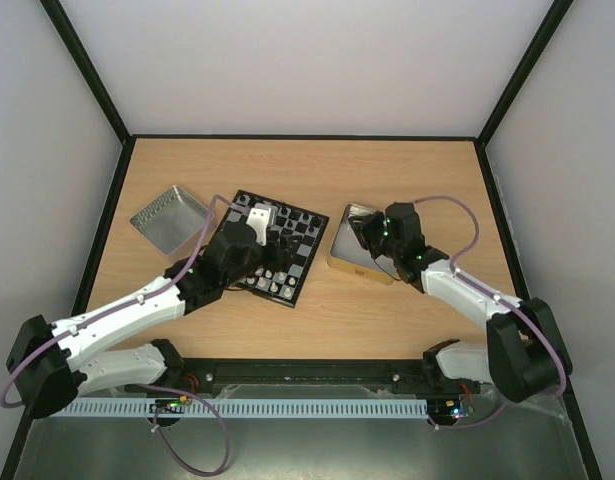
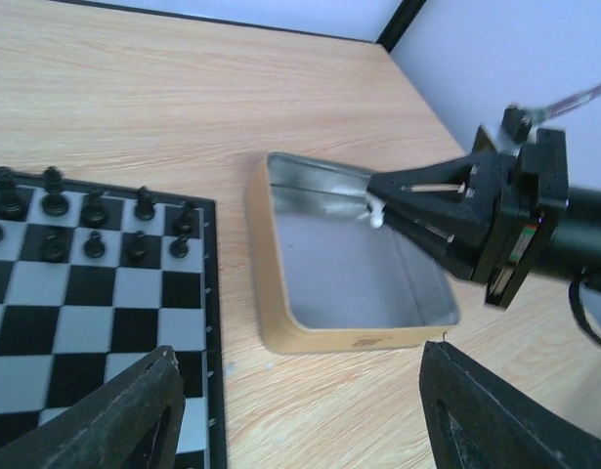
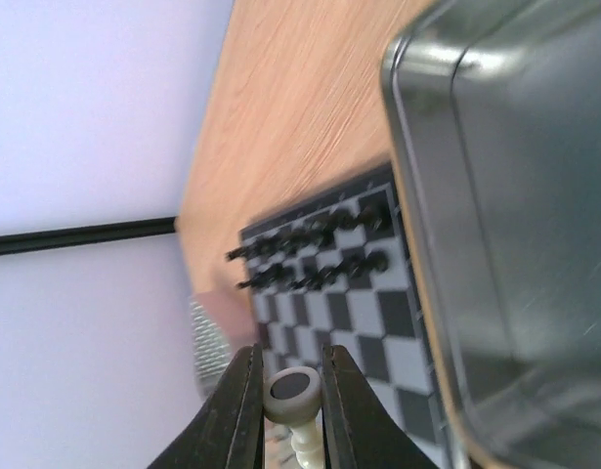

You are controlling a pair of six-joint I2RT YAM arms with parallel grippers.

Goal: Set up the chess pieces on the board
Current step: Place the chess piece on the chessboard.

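The wooden table (image 1: pixel 307 170) lies open beyond the chessboard (image 2: pixel 85 293) and the gold-walled tin (image 2: pixel 329 340) just beside it, so the right gripper (image 3: pixel 287 366), clamped on a white chess piece (image 3: pixel 292 389) over the tin, should clear that wall and skirt the spread-fingered left gripper (image 2: pixel 300 357) above the board, sparing the black pieces (image 2: pixel 95 220).

Bright, diffuse light, faint shadows, sheen on the metal tray (image 3: pixel 515 195), right pincer (image 3: pixel 288 369) blurry up close.

Black chessmen (image 2: pixel 94 207) stand in two rows on the board (image 2: pixel 46 285); one white piece (image 3: pixel 292 389) is held aloft.
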